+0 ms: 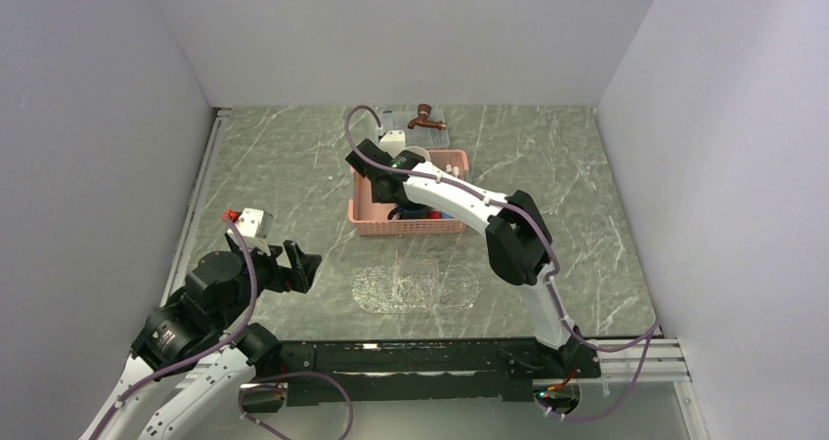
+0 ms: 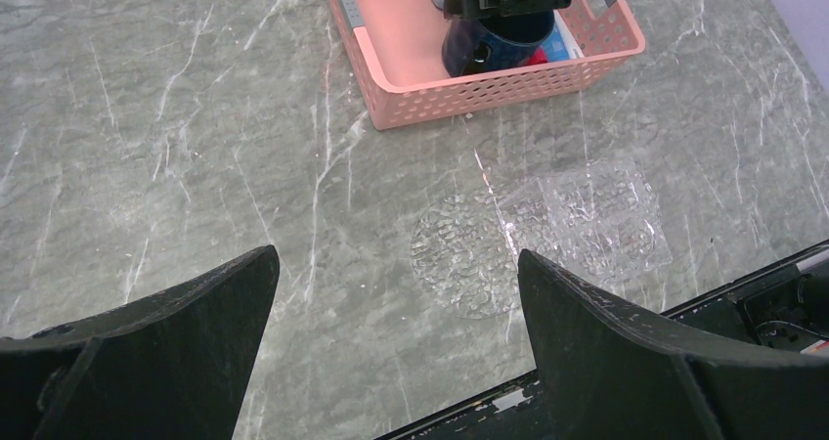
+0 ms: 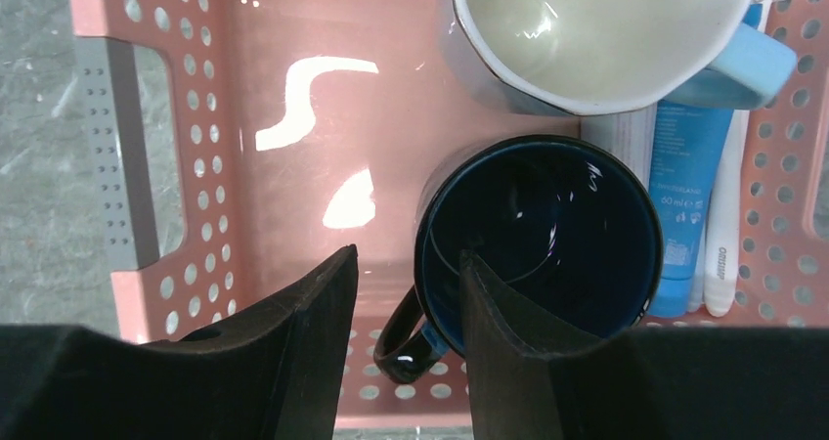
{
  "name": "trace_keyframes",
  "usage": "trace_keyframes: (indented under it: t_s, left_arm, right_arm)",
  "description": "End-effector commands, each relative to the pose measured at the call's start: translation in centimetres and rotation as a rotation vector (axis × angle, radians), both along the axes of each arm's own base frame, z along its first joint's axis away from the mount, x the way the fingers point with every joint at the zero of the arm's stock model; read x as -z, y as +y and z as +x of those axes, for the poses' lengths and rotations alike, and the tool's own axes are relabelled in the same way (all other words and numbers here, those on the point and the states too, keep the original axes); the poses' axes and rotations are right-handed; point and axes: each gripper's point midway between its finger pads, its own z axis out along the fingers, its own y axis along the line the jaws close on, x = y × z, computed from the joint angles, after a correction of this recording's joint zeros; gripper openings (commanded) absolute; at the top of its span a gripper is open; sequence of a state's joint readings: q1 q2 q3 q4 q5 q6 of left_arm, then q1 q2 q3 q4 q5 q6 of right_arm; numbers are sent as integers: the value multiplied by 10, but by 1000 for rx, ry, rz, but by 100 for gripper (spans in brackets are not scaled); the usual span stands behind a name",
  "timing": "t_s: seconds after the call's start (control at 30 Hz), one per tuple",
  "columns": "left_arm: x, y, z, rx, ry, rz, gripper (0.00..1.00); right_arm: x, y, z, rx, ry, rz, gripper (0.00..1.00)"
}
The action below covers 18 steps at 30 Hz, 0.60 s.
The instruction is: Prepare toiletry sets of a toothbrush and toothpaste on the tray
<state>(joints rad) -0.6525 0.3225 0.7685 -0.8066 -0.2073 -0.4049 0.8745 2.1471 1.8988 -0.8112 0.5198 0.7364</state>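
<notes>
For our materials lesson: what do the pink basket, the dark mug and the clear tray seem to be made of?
Basket: shiny moulded plastic, regular holes. Mug: likely glazed ceramic, sharp glossy highlights. Tray: thin clear plastic, probably; tabletop shows through its crinkled surface.

Pink lattice basket on marble table, dark blue mug and pale mug inside

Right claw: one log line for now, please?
right claw: open astride dark blue mug rim | left claw: open, empty | tray: empty
</notes>
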Motion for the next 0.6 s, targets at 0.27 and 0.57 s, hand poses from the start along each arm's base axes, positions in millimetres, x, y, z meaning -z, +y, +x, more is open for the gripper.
trace_keyframes:
  t_s: [0.27,0.57]
  left_arm:
    - [-8,0,1,-2,-32,-17,99]
    - [-8,0,2,-1,-31,-16,99]
  right_arm:
    - [-1,5,21,31,-15,40,37]
    - [5,7,23,18,-2,37,25]
